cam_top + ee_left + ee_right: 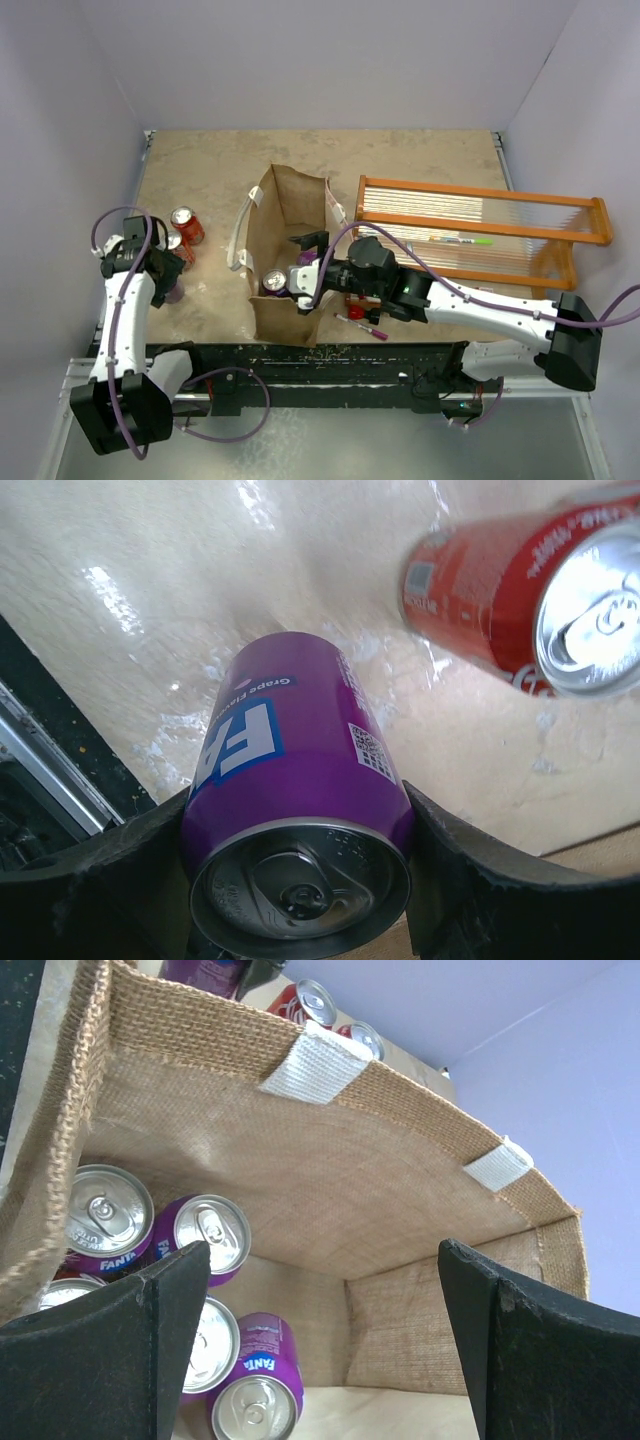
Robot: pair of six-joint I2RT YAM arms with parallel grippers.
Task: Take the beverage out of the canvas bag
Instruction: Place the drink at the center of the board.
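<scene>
The left gripper (300,875) is clamping 1 purple can (295,760) just above the table (150,600) beside 2 red cans (520,590), apparently parking it outside. The right gripper (320,1330) is hanging wide open and empty over the canvas bag (330,1160), probably targeting the bagged cans (210,1235).

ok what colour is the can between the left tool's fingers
Purple can, best in left wrist view.

Lit brightly and evenly from overhead, with only soft, short shadows beside the canvas bag (290,200). Shows white glare streaks on the surface (130,600) and a blurred, out-of-focus red can (500,590); resolves the purple can (300,770) sharply. Renders the right claw (318,1250) near-black, featureless.
</scene>
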